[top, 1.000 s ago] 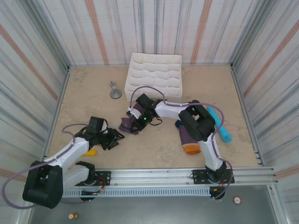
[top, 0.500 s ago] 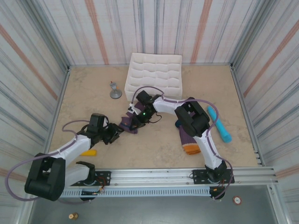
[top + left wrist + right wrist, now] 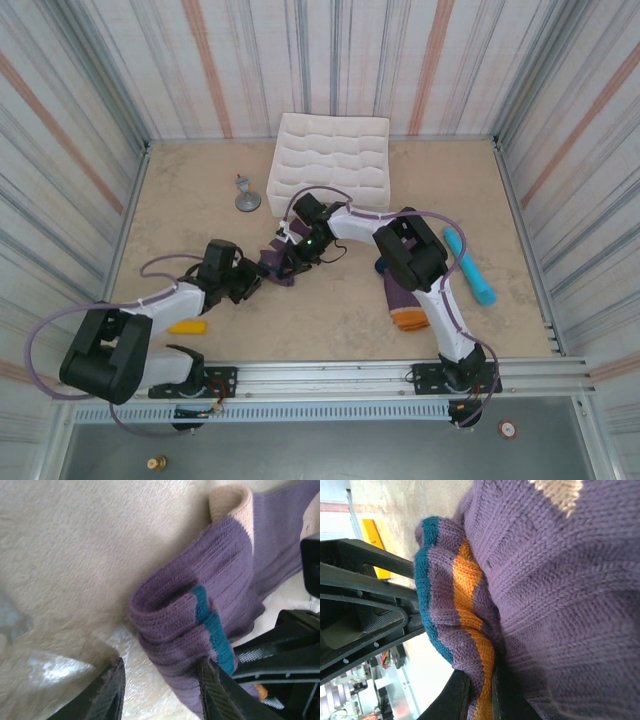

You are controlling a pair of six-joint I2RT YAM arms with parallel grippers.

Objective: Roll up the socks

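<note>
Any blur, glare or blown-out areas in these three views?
Top external: evenly lit, sharp, soft shadows on the table. Left wrist: sock in focus, fingertips blurred, bright glare patch lower left. Right wrist: sock knit crisp, background washed out lower left.

Overhead — wrist cams near sock

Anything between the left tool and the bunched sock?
Nothing. In the left wrist view, the folded end of the sock sits inside the left tool, against one finger. The rest of the gap is bare table.
</note>
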